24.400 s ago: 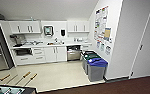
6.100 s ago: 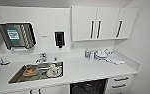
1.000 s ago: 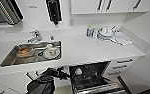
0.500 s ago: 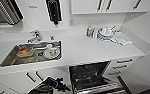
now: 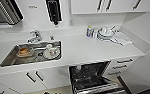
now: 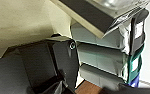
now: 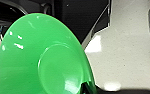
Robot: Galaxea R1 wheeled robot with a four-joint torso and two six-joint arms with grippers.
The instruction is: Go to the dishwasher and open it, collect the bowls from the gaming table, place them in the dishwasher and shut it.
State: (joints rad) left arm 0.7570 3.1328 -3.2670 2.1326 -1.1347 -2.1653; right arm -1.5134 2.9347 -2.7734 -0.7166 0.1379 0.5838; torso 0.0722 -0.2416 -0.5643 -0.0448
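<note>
While the dishwasher stands open below the countertop, a green bowl is ready for loading.
By my judgement the bowl should go down slowly into the rack, tilted between the tines and clear of the door edge. It sits close before the right pincer, with the dark cavity beyond it; whether that pincer pinches it, I cannot tell. Nor can I tell the left pincer's state.
</note>
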